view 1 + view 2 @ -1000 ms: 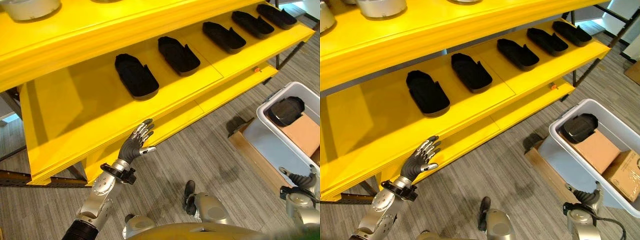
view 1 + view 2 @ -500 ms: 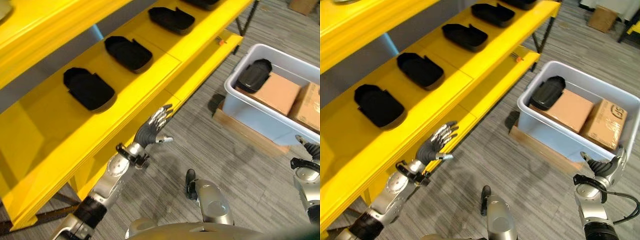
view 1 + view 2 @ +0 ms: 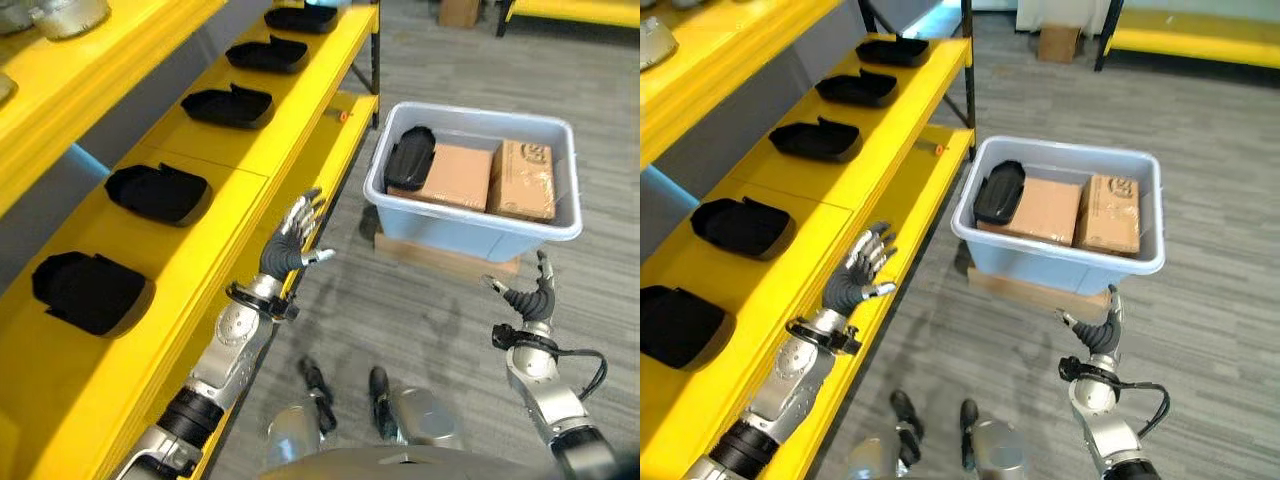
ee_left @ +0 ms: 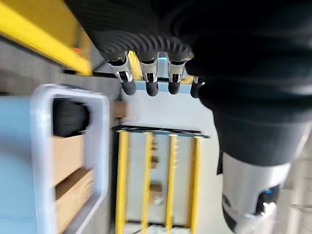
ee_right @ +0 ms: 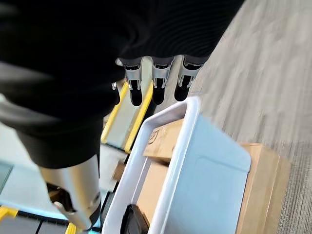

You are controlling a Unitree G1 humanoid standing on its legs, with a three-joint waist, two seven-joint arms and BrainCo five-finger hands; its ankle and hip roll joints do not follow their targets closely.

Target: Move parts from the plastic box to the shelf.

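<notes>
Left hand: fingers spread and empty, centre of the left eye view, beside the shelf's front lip.
Right hand: fingers loosely apart and empty, lower right, just short of the box's near wall.
Plastic box: upper right of centre, on a flat wooden base on the floor.
Part to move: one black part at the box's left end, beside two cardboard cartons.
Shelf: yellow, along the left; black parts lie in a row on it.
Change: a second ago your view faced the shelf; it has swung round, bringing the box to the upper middle.
Meaning: you are lined up for the next pick, likely with the right hand.
</notes>
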